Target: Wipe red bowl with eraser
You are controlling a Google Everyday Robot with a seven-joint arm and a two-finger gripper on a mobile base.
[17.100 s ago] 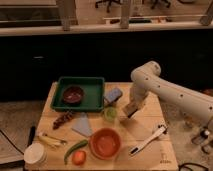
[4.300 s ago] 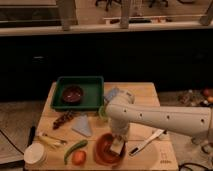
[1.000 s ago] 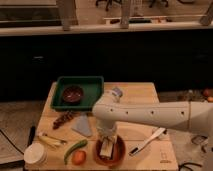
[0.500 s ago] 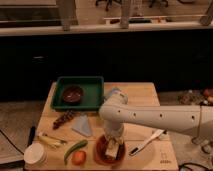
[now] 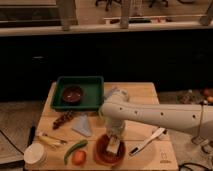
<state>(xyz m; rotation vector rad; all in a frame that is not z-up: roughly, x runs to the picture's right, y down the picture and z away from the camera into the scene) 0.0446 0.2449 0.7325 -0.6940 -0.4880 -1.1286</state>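
The red bowl sits near the front edge of the wooden table, right of centre. My gripper reaches down into it from the white arm that comes in from the right. The eraser, a small block with a pale face, is at the gripper's tip inside the bowl, on its right half. Much of the bowl's inside is hidden by the gripper and the eraser.
A green tray at the back left holds a small dark maroon bowl. A grey-blue cloth, a dark cluster, yellow sticks, a white lid, a green pepper, an orange fruit and a white tool lie on the table.
The arm came from the table's right side down into the red bowl. Over the last second the gripper and eraser have shifted rightward inside the bowl.
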